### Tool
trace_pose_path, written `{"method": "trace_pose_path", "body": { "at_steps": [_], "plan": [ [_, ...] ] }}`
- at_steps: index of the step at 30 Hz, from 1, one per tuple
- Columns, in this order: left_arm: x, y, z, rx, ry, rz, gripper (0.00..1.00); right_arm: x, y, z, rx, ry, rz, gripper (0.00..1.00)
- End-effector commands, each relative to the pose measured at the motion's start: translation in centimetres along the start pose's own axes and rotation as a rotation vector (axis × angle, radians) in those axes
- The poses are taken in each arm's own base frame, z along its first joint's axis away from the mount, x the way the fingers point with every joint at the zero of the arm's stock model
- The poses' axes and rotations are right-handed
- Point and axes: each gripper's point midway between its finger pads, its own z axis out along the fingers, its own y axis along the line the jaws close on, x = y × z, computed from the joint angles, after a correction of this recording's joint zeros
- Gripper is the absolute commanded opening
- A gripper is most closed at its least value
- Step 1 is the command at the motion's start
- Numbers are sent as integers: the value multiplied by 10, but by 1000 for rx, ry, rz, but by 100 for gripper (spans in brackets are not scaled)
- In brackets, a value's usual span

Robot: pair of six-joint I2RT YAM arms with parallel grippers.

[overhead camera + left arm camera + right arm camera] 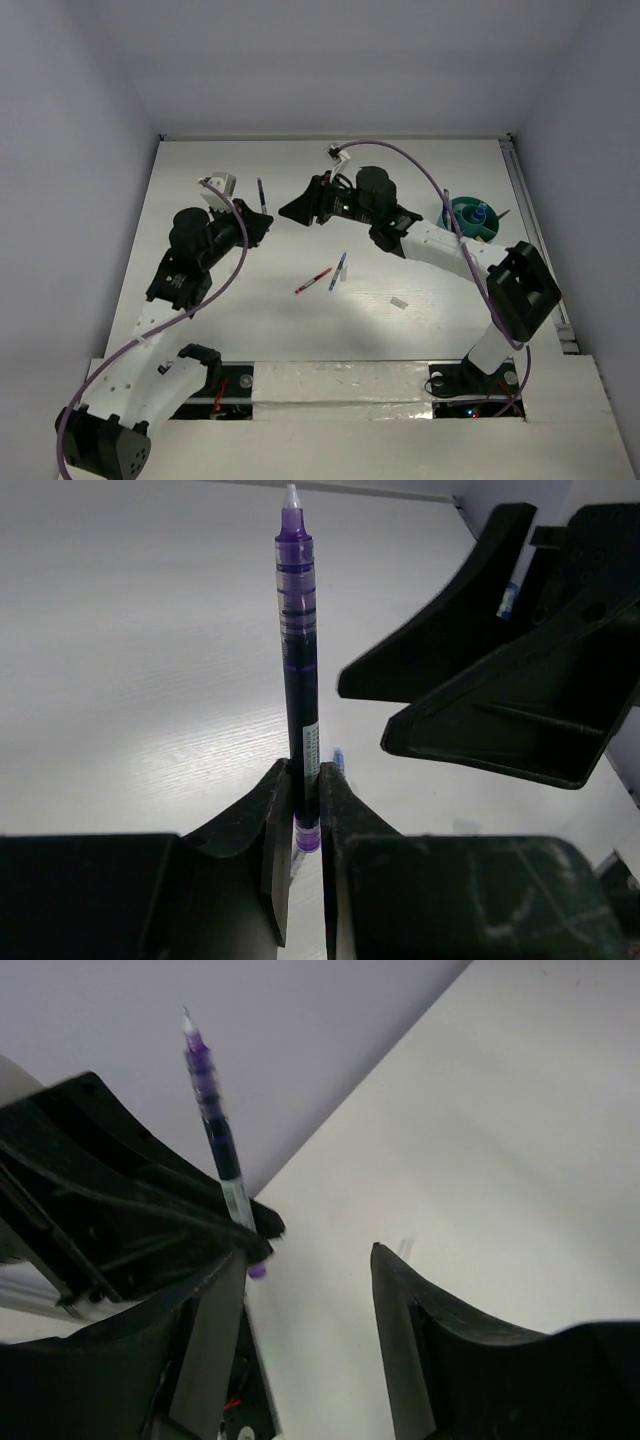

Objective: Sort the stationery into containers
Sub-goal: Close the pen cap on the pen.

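Observation:
My left gripper [262,222] is shut on a purple pen [261,191] near its lower end and holds it upright above the table; the left wrist view shows the pen [298,660] pinched between the fingertips [277,800]. My right gripper [292,209] is open and empty, just right of the pen, its jaws wide apart; the right wrist view shows the pen [215,1140] beside its left finger. A red pen [313,281], a blue pen [339,270] and a white eraser [399,302] lie mid-table. The teal tub [472,217] stands at the far right.
A purple cable [420,170] loops over the right arm toward the tub. The table's right edge has a rail [535,240]. The white walls close in behind and at both sides.

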Motion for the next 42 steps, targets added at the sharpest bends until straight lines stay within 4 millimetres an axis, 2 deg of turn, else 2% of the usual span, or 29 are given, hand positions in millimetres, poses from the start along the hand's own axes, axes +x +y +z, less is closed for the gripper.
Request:
{"method": "trace_pose_path", "body": {
  "at_steps": [1, 2, 3, 4, 5, 6, 8, 9, 10, 11, 12, 13, 14, 15, 16, 17, 19, 20, 21, 23, 24, 29, 30, 31, 37, 42],
  "plan": [
    [-44, 9, -22, -129, -128, 63, 0, -10, 19, -13, -24, 24, -114, 57],
    [-55, 12, -30, -169, -172, 71, 0, -1, 14, -14, -20, 45, -108, 53],
    [-62, 13, -35, -187, -194, 79, 0, 11, 6, -11, -17, 78, -93, 30],
    [-72, 12, -41, -199, -223, 83, 0, 18, 0, -9, -10, 98, -79, 18],
    [-81, 13, -48, -223, -257, 84, 0, 24, -6, -7, -8, 114, -79, 12],
    [-88, 13, -52, -234, -279, 83, 0, 42, -9, 1, -3, 149, -79, 10],
    [-102, 4, -59, -218, -315, 85, 0, 58, -14, 12, 23, 186, -107, 11],
    [-106, 0, -61, -207, -321, 84, 0, 76, -14, 25, 41, 234, -140, 16],
    [-115, -7, -64, -190, -340, 79, 0, 84, -16, 31, 57, 254, -155, 20],
    [-116, -13, -64, -163, -333, 79, 0, 91, -19, 38, 70, 271, -167, 24],
    [-119, -19, -66, -140, -334, 75, 0, 102, -25, 41, 102, 308, -165, 36],
    [-128, -28, -70, -110, -351, 77, 0, 113, -26, 55, 103, 339, -164, 41],
    [-130, -37, -73, -72, -352, 74, 0, 125, -31, 58, 124, 377, -165, 44],
    [-133, -43, -75, -52, -360, 73, 0, 131, -37, 63, 156, 386, -176, 52],
    [-139, -49, -80, -31, -374, 76, 0, 126, -32, 73, 154, 379, -197, 56],
    [-139, -56, -82, 2, -369, 76, 0, 151, -38, 81, 174, 433, -200, 57],
    [-138, -64, -83, 45, -364, 74, 0, 169, -51, 84, 244, 498, -245, 58],
    [-135, -70, -83, 79, -353, 77, 0, 178, -47, 99, 249, 508, -277, 58],
    [-134, -72, -83, 93, -351, 71, 0, 189, -56, 96, 290, 557, -307, 63],
    [-128, -72, -80, 107, -341, 72, 0, 193, -67, 102, 350, 576, -336, 64],
    [-126, -71, -79, 109, -337, 71, 0, 202, -68, 108, 357, 598, -344, 64],
    [-118, -72, -75, 123, -324, 73, 0, 215, -85, 127, 419, 625, -402, 63],
    [-116, -75, -75, 133, -319, 73, 0, 205, -80, 133, 416, 619, -430, 63],
    [-115, -74, -75, 131, -317, 77, 0, 211, -101, 133, 479, 630, -462, 63],
    [-113, -75, -75, 136, -315, 86, 0, 227, -116, 132, 525, 682, -541, 56],
    [-112, -75, -73, 140, -313, 80, 0, 245, -123, 129, 531, 734, -609, 43]
  ]
}}
